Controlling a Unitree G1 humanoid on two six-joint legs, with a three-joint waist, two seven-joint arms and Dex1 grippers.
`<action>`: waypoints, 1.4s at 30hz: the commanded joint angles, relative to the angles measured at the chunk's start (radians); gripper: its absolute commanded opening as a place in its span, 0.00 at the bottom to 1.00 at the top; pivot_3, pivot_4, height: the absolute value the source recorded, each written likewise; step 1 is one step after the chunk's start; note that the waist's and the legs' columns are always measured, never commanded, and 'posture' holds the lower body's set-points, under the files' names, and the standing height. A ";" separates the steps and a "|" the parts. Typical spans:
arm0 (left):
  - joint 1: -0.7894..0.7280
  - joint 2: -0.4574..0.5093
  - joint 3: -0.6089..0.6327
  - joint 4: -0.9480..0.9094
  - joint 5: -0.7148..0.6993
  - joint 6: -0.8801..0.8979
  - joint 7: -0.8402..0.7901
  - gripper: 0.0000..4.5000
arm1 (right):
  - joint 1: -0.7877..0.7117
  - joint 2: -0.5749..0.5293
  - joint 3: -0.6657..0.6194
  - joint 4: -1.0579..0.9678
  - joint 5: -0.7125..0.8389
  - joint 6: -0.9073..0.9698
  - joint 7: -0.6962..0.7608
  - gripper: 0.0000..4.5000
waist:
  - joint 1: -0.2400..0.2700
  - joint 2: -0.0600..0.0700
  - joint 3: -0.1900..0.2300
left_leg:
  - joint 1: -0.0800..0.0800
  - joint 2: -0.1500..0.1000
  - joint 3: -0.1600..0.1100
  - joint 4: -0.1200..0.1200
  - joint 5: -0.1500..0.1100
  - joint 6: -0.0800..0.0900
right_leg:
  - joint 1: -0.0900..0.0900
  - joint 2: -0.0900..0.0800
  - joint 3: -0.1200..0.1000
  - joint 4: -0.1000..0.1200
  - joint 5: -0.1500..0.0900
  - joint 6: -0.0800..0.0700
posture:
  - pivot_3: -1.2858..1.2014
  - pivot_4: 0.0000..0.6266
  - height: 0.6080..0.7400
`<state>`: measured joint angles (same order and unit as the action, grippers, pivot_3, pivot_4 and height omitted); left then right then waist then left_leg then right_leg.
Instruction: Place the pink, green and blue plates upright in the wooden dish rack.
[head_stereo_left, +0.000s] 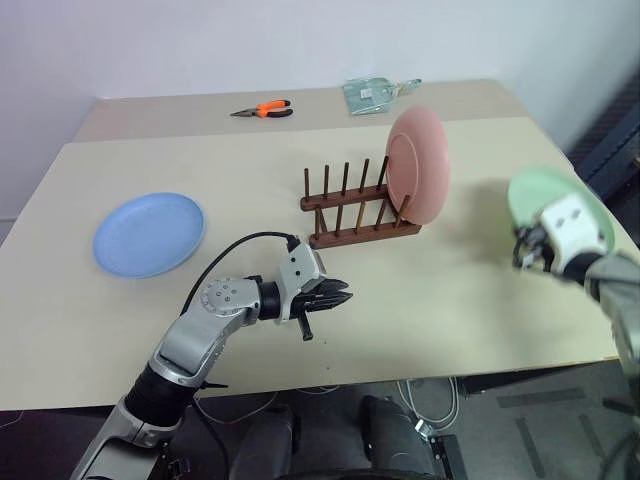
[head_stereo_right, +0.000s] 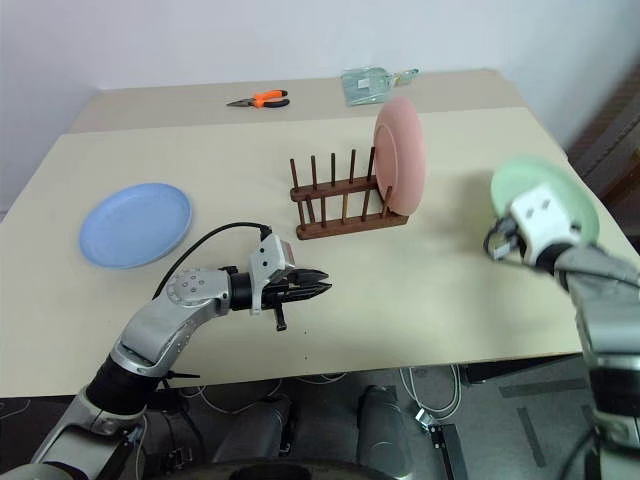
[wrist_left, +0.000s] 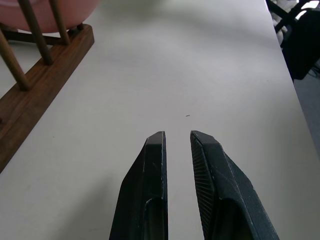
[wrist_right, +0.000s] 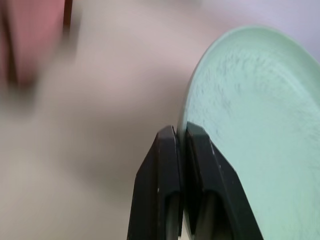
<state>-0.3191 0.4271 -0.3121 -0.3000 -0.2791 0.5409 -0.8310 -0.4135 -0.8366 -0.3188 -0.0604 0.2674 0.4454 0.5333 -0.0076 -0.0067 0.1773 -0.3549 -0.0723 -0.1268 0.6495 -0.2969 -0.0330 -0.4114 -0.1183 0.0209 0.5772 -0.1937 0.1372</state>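
Note:
The pink plate (head_stereo_left: 418, 165) stands upright in the right end slot of the wooden dish rack (head_stereo_left: 350, 215) at the table's middle. To the left, the blue plate (head_stereo_left: 148, 233) lies flat on the table. My right gripper (wrist_right: 182, 137) is shut on the rim of the green plate (head_stereo_left: 535, 192) and holds it tilted in the air, off to the right of the rack. Near the front edge, my left gripper (head_stereo_left: 338, 295) hovers low and points right. Its fingers are almost together and hold nothing.
Orange-handled pliers (head_stereo_left: 265, 110) and a clear plastic packet (head_stereo_left: 375, 93) lie at the back of the table (head_stereo_left: 450, 300). Several rack slots left of the pink plate stand free. A dark piece of furniture (head_stereo_left: 615, 150) stands beyond the table's right edge.

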 joint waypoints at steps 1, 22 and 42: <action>-0.001 -0.002 0.028 -0.030 -0.024 -0.003 0.004 0.16 | -0.216 0.050 -0.125 -0.109 0.262 0.072 0.001 0.01 | -0.003 -0.001 0.000 | 0.000 0.000 -0.001 -0.001 0.000 0.000 | 0.000 0.000 -0.001 0.000 0.000 0.000 | 0.52 0.24 1.00; 0.030 0.015 0.069 -0.066 -0.071 0.016 0.013 0.16 | -0.479 0.466 -0.012 0.093 1.132 0.524 -0.385 0.01 | -0.005 -0.004 -0.001 | -0.002 -0.001 -0.006 -0.002 0.000 0.000 | -0.003 0.000 -0.003 0.000 0.004 -0.002 | 0.52 0.24 1.00; 0.030 0.034 0.108 -0.074 -0.075 0.033 0.048 0.16 | -0.470 0.272 0.206 -0.018 0.545 0.191 -0.045 0.74 | -0.006 -0.003 -0.001 | -0.002 -0.001 -0.005 -0.002 0.000 0.000 | -0.003 0.001 -0.004 0.000 0.004 -0.001 | 0.52 0.24 1.00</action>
<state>-0.2804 0.4578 -0.2380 -0.3430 -0.3407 0.5786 -0.7935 -0.8632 -0.5378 -0.1176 -0.0060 0.8805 0.7183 0.4203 -0.0138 -0.0098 0.1765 -0.3572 -0.0729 -0.1317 0.6471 -0.2969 -0.0329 -0.4145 -0.1171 0.0173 0.5776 -0.1898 0.1367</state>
